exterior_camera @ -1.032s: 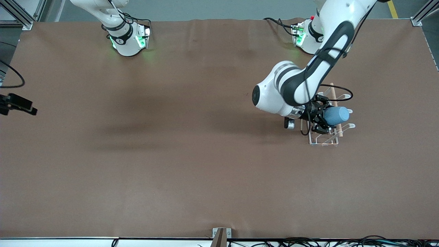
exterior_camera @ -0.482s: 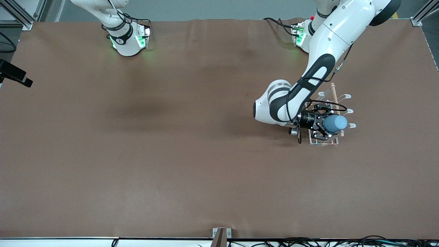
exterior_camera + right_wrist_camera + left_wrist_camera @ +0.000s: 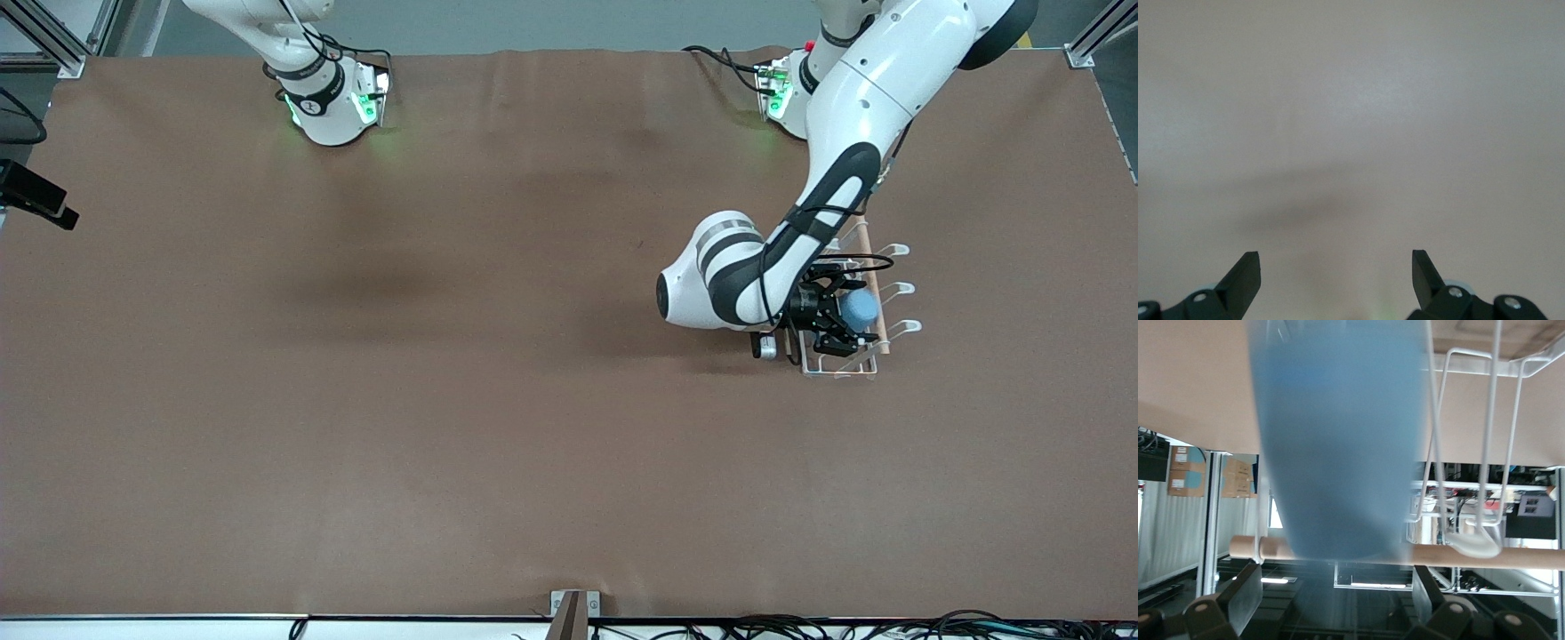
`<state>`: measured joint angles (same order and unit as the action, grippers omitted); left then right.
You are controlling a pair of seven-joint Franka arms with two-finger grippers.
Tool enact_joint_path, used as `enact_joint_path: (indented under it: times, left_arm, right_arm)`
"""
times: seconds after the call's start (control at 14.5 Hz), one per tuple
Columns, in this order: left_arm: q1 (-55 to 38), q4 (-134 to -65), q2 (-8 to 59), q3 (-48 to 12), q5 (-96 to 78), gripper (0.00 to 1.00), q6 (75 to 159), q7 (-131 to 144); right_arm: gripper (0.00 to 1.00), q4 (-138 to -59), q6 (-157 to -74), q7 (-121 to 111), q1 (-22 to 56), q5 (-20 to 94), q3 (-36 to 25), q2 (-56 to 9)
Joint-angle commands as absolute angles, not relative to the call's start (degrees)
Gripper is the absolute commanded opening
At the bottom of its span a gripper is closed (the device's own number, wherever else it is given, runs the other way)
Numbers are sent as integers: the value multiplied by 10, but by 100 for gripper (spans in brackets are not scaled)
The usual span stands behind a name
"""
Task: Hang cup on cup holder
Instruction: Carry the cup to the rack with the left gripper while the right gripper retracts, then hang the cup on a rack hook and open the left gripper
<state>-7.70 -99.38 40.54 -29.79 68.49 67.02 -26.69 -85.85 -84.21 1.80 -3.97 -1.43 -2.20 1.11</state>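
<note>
The light blue cup (image 3: 861,307) rests on the white wire cup holder (image 3: 840,366), against its wooden rod (image 3: 876,267), at the left arm's end of the table. My left gripper (image 3: 838,320) is at the holder, open, with its fingers just clear of the cup's narrow end. In the left wrist view the cup (image 3: 1338,440) is blurred and stands past the fingertips of my left gripper (image 3: 1336,577), beside wire prongs (image 3: 1485,453) and in front of the rod (image 3: 1525,557). My right gripper (image 3: 1336,263) is open and empty over bare brown table.
A brown mat (image 3: 444,400) covers the table. The two arm bases (image 3: 333,107) stand along the edge farthest from the front camera. A black part (image 3: 36,200) shows at the right arm's end of the table. A small bracket (image 3: 573,609) sits at the nearest edge.
My left gripper, which held the cup over the holder, has lowered it onto the rack, let go and drawn back a little. The black part at the right arm's end moved away from the front camera.
</note>
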Motion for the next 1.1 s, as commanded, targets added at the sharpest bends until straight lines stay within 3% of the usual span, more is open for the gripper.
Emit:
enact_joint_path:
  times: [0.0,0.41,0.76,1.03]
  left_arm:
    - [-79,-966,395,-295,654,100,662,-266]
    - [-67,-914,325,-286,590,100,680,-158]
    - [-69,-910,169,-149,335,100,836,-32]
    - [-67,-916,87,-53,170,100,914,0]
  right_arm:
    - [100,-859,-845,19,-40,-24,-18,15]
    - [100,-860,-845,21,-40,-22,-18,15]
    - [100,-860,-853,22,-38,-20,-18,15]
    - [100,-863,-882,24,-37,-14,-18,15]
